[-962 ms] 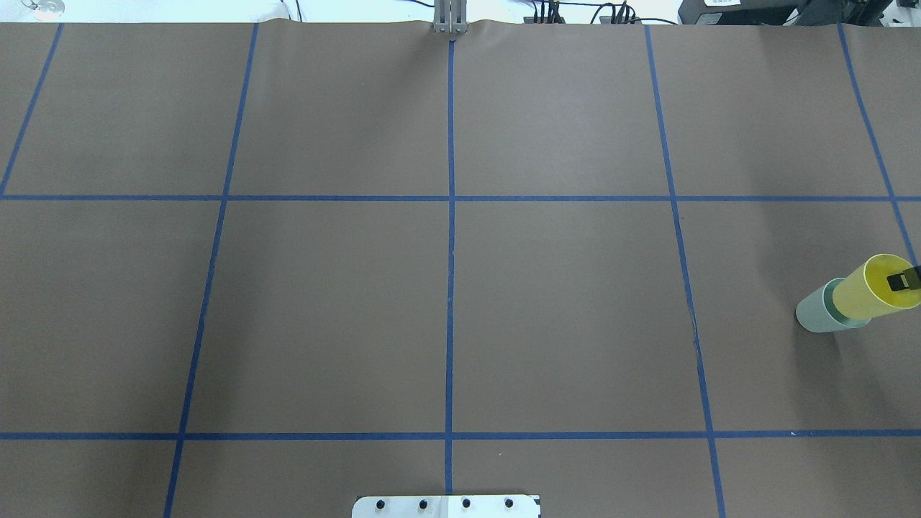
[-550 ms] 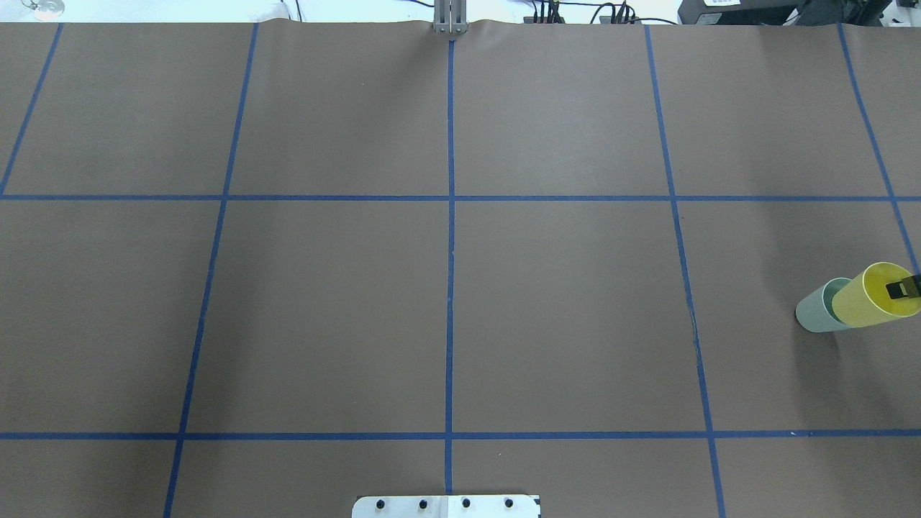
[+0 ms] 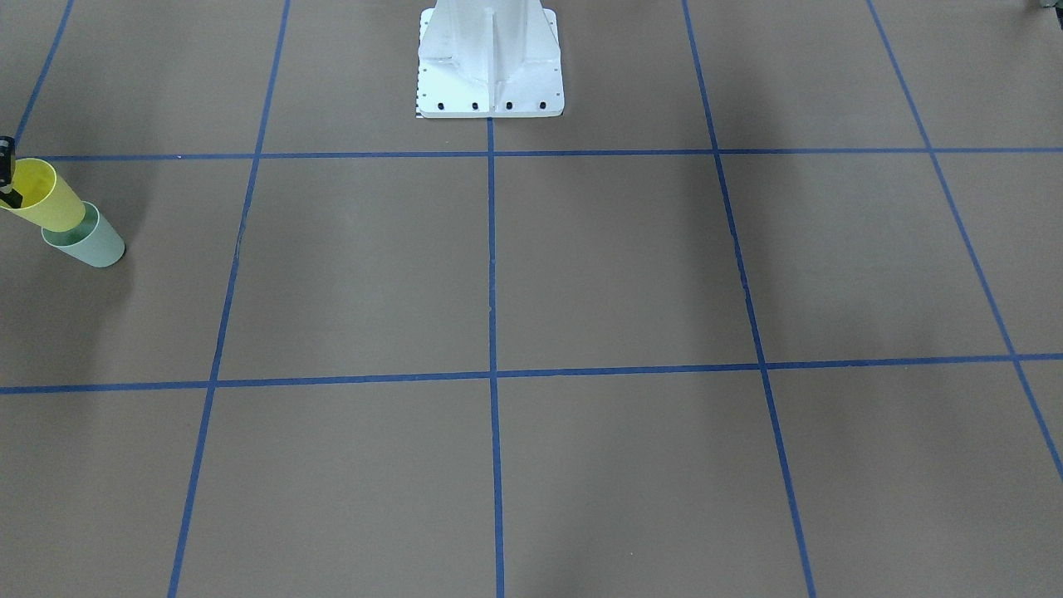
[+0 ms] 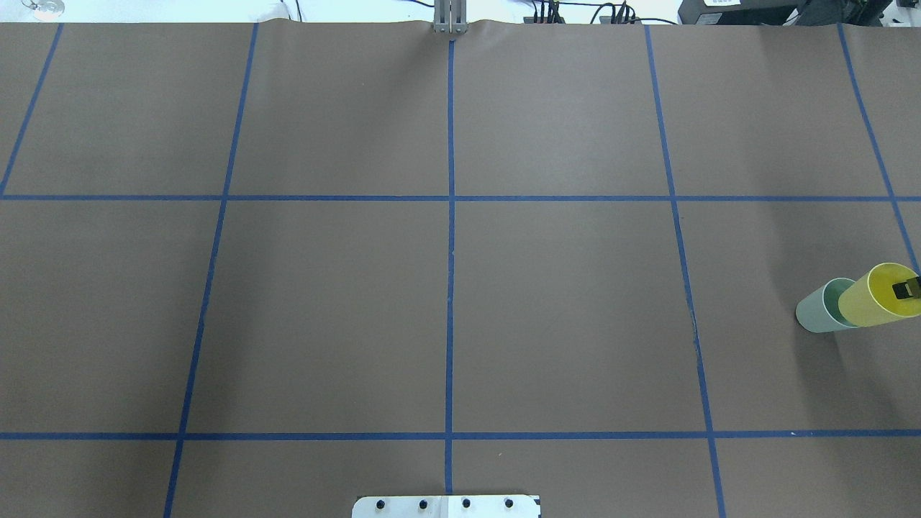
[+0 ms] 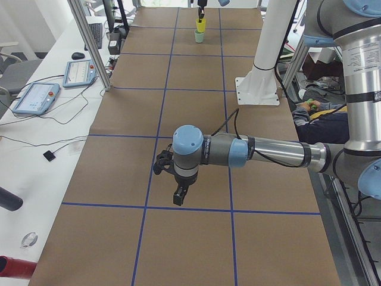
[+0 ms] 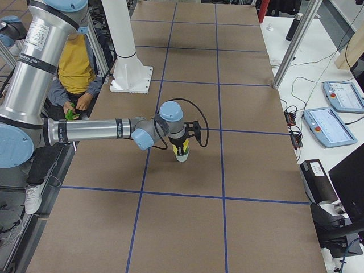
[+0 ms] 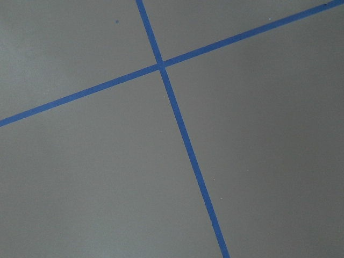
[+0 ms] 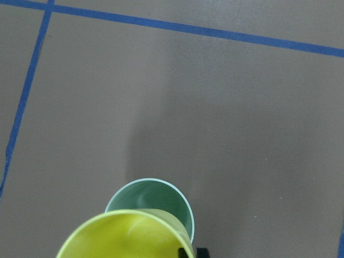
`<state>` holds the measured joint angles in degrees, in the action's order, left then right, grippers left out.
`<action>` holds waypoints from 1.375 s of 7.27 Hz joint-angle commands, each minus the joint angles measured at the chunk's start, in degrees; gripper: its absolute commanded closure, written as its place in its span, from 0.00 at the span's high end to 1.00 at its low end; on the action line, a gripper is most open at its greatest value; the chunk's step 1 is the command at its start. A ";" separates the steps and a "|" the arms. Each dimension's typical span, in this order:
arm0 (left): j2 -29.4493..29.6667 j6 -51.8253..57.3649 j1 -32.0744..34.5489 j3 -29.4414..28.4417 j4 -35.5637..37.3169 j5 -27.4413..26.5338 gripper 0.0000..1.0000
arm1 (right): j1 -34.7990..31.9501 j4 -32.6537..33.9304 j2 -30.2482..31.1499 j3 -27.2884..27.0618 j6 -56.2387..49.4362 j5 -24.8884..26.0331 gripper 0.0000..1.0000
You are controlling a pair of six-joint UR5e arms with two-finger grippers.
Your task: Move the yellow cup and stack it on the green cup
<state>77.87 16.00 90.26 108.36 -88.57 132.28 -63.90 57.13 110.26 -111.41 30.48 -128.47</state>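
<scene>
The yellow cup hangs tilted at the table's far right, its base at the mouth of the upright green cup. Whether the base is inside, I cannot tell. My right gripper is shut on the yellow cup's rim, one finger inside it. The front view shows the yellow cup over the green cup. The right wrist view shows the yellow rim half covering the green cup's mouth. My left gripper hovers over bare table, far from both cups; I cannot tell its state.
Brown paper with a blue tape grid covers the table. The white robot base stands at the middle of the robot's side. A seated person is beside it. Control tablets and a metal post stand along the far edge.
The yellow cup has come down toward the green cup, held by my right gripper, and looks smaller and lower in the overhead view. The green cup has stayed put.
</scene>
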 commanded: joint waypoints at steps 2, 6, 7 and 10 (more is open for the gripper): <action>0.00 0.00 0.00 0.01 0.06 -0.01 1.00 | 0.26 0.00 -1.79 1.18 0.29 0.06 0.00; 0.00 0.00 0.00 0.01 0.06 -0.01 1.00 | 2.28 0.00 -1.89 1.54 0.20 0.06 0.01; 0.00 0.00 0.00 -0.08 0.06 -0.01 1.00 | 2.55 0.00 -1.89 1.89 0.20 0.15 0.02; 0.00 0.00 0.00 -0.17 0.06 -0.01 1.00 | 2.90 0.00 -2.41 3.12 -0.06 1.12 0.03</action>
<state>77.87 16.00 90.26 108.18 -88.51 132.28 -61.15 57.13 108.20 -108.88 30.46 -127.53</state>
